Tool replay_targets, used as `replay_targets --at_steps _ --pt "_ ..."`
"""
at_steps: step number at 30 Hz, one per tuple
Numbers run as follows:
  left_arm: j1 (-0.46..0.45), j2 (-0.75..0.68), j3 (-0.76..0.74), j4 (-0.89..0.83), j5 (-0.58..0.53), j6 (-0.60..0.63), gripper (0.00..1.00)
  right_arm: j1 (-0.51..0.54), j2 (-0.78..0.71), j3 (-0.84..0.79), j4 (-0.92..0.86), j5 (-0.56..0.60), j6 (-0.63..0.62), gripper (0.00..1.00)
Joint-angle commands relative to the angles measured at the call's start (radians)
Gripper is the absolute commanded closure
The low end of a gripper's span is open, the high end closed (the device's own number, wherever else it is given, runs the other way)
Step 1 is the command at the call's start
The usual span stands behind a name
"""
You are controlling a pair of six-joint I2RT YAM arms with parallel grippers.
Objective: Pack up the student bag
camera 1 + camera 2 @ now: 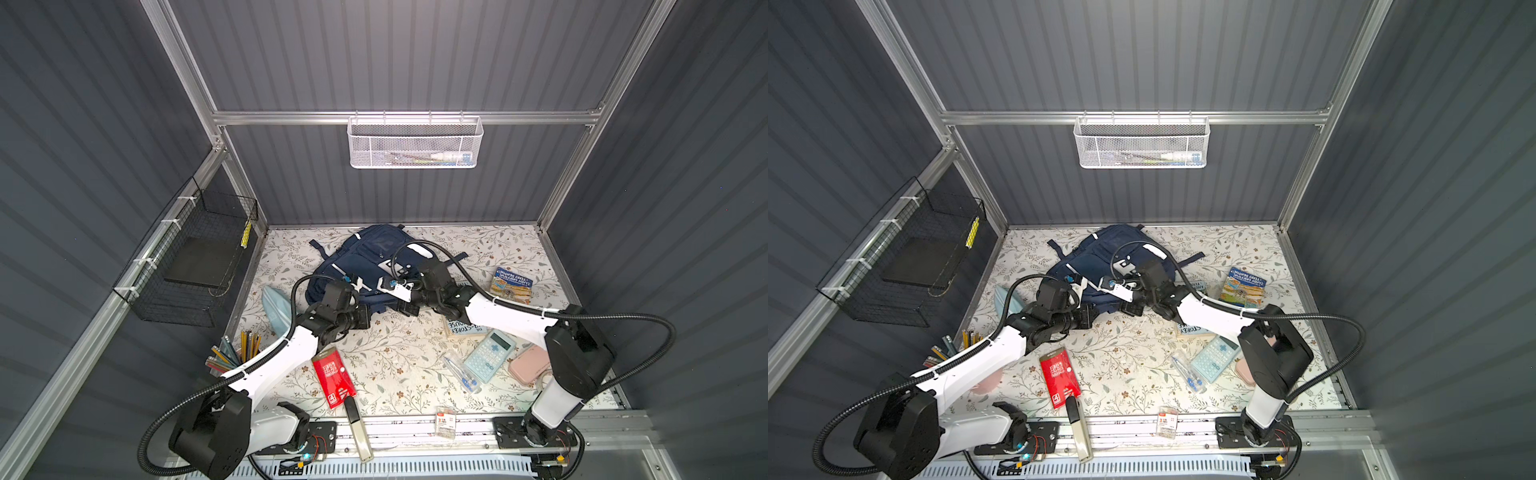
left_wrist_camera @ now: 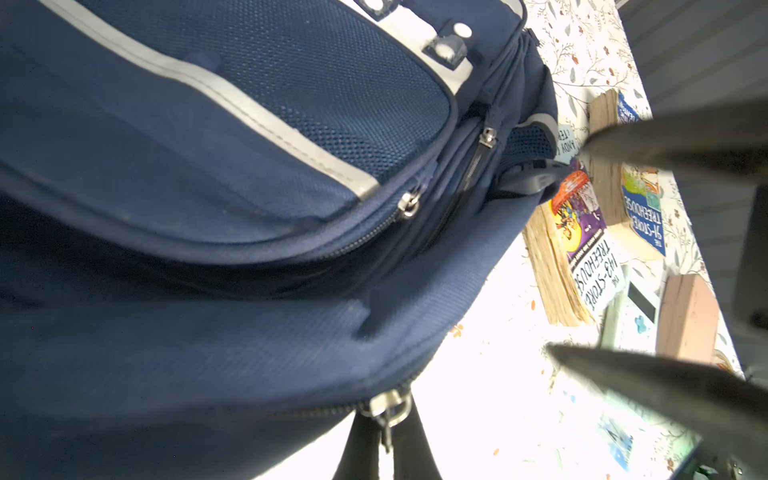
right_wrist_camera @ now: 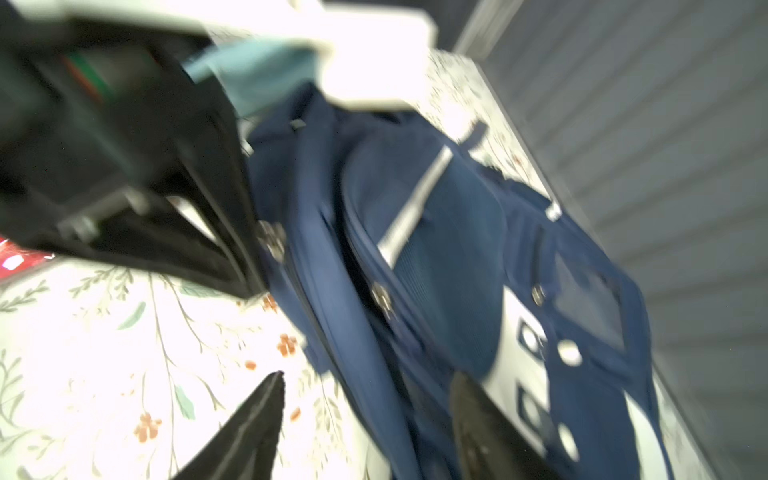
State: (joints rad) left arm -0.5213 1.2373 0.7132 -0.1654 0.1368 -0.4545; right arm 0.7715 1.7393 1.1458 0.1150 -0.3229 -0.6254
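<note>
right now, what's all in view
student bag: 1, navy, back middle
pouch: 1, light blue, left of bag
pencils: bunch, mixed, front left
packet: 1, red, front middle
books: 2, colourful, right of bag
calculator: 1, pale blue, front right
pen pack: 1, clear, by calculator
case: 1, pink, beside calculator
mesh basket: 1, white, back rail
wire basket: 1, black, left wall
left gripper: 1, black, jaws shut on zip pull
right gripper: 1, black, jaws open by bag

Passable: worktop (image 1: pixel 395 361) centre, between red packet (image 1: pixel 332 376) and calculator (image 1: pixel 489 355). The student bag (image 1: pixel 365 257) blocks the rear centre; books (image 1: pixel 511 286) crowd the right edge, pencils (image 1: pixel 239 351) the left edge.
</note>
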Motion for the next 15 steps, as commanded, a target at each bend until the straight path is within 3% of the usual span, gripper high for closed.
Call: replay_targets --at_steps 1,6,7,9,10,15 --pt "-0.006 -0.024 0.037 0.0 0.004 -0.011 1.0 -0.006 0.076 0.035 0.032 -0.06 -0.023 0.46" --pt "-0.005 -0.04 0.031 -0.022 0.016 -0.005 1.0 -0.028 0.109 0.022 0.046 -0.077 -0.042 0.56" --pt "-0.005 -0.041 0.03 -0.022 0.019 -0.003 1.0 -0.027 0.112 0.027 0.023 -0.09 -0.053 0.66" --pt "-0.005 -0.035 0.034 -0.025 0.013 0.001 1.0 -0.027 0.104 0.014 0.026 -0.074 -0.054 0.94" --pt "-0.001 -0.03 0.036 -0.032 0.0 0.002 1.0 -0.028 0.093 -0.006 0.036 -0.054 -0.069 1.0" --pt "0.117 -0.012 0.057 -0.097 -0.02 -0.002 1.0 -0.07 0.039 -0.063 -0.031 -0.067 -0.147 1.0"
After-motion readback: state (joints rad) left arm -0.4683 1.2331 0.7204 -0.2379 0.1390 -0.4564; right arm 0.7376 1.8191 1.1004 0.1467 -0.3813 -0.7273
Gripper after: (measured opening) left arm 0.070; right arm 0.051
